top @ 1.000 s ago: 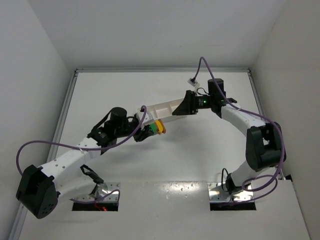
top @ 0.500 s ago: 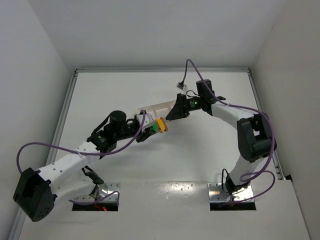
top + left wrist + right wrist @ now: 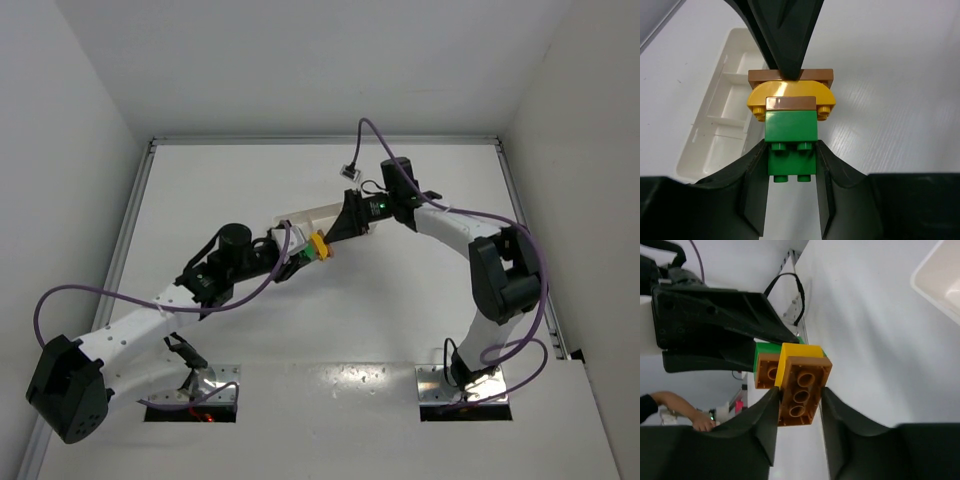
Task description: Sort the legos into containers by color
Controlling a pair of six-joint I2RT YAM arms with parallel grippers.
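Overhead from behind, wrist close-ups (sharing bricks (image 3: 791, 120))

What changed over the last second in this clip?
The right tool swung left from over the tray and closed around the brown brick. The left tool stayed clamped on the green brick; the tray stayed put.

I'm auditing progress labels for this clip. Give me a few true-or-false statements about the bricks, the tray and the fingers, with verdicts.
1. The left gripper is shut on the green plastic brick. True.
2. The right gripper is open and empty. False: its fingers clamp the reddish-brown plastic brick.
3. The yellow-orange rounded brick sits between those two bricks. True.
4. The white three-compartment plastic tray already holds a brick. False: what shows of its compartments is empty.
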